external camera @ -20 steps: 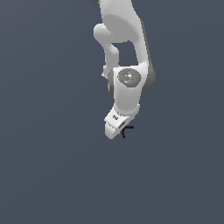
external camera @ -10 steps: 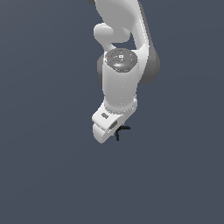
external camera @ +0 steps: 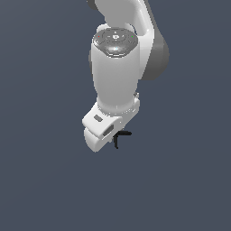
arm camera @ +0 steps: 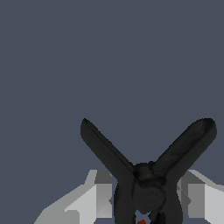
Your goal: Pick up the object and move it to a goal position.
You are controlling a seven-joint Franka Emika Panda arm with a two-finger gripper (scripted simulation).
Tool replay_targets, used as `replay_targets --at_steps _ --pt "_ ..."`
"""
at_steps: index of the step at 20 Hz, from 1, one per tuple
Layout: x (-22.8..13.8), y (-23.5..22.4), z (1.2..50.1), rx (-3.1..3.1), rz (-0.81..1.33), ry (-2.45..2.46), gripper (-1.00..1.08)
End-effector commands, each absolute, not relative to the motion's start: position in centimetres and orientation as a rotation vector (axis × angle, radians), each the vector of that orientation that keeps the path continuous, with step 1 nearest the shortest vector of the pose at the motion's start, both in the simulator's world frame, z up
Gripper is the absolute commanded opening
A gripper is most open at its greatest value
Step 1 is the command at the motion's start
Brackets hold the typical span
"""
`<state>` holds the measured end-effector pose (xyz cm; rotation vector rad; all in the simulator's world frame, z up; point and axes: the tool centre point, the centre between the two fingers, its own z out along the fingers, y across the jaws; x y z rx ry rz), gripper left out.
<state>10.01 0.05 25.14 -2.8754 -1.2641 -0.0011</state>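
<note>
Now | object (arm camera: 146, 183) sits between the fingers (arm camera: 98, 197) | gripper (arm camera: 146, 199) pinching object, prongs splayed outward

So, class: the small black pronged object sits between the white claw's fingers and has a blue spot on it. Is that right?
Not quite. The spot on the black pronged object is red, not blue; the wrist view shows it. The object does sit between the white claw's fingers.

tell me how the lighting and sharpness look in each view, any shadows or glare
Exterior view: flat, even render light, a soft sheen on the arm's grey cap, no cast shadow on the plain backdrop, edges sharp. Wrist view: the black pronged object fills the lower frame, dark with little surface detail; the gripper fingers look blocky and evenly shaded; no glare or blur.
</note>
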Motion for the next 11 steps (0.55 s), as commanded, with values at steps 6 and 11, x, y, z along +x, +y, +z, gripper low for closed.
replay_targets --at_steps 6,11 --pt "11.11 -0.52 26.59 -2.876 0.0 -1.265 -1.0" --pt "11.3 -0.61 26.82 -2.876 0.0 -1.265 -1.0"
